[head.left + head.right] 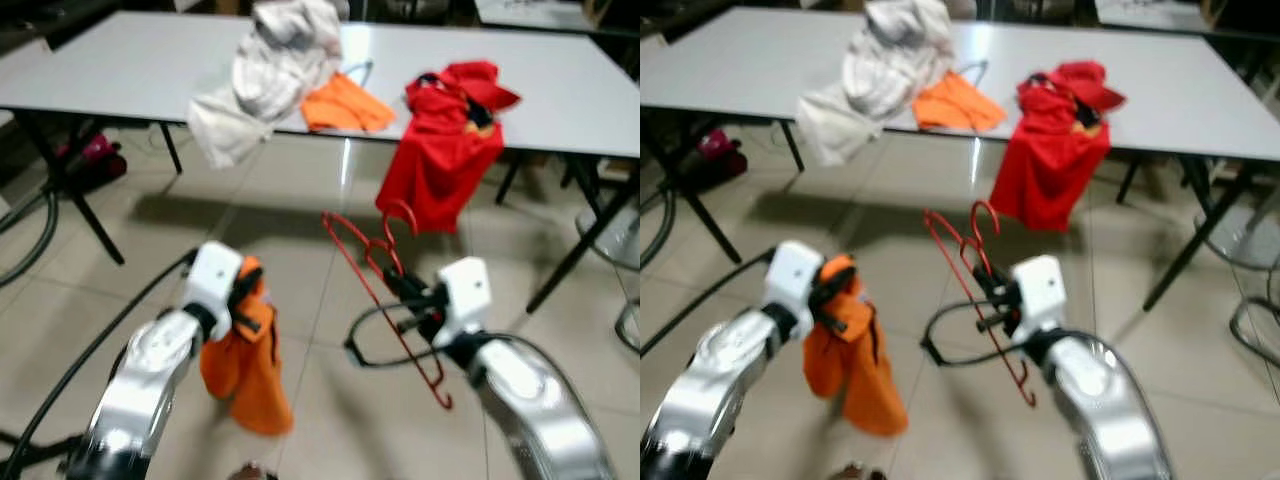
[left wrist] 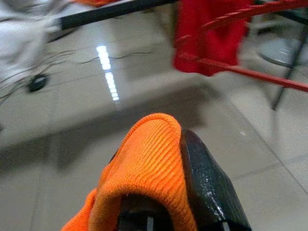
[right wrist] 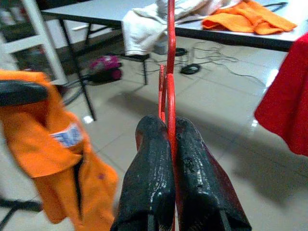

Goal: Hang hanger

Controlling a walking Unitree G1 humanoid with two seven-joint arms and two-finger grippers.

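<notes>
My right gripper (image 1: 408, 290) is shut on a red wire hanger (image 1: 375, 275), held up in the air above the floor with its hook (image 1: 400, 215) pointing toward the table; the right wrist view shows the red hanger (image 3: 170, 57) pinched between both black fingers (image 3: 151, 168). My left gripper (image 1: 245, 295) is shut on an orange garment (image 1: 245, 370) that hangs down from it. The left wrist view shows orange cloth (image 2: 144, 168) draped over one black finger (image 2: 207, 187).
A long white table (image 1: 150, 60) stands ahead with a white garment (image 1: 265, 70), an orange garment (image 1: 345, 105) and a red garment (image 1: 445, 140) draped over its front edge. Black table legs (image 1: 85, 210) and cables (image 1: 30, 240) are on the tiled floor.
</notes>
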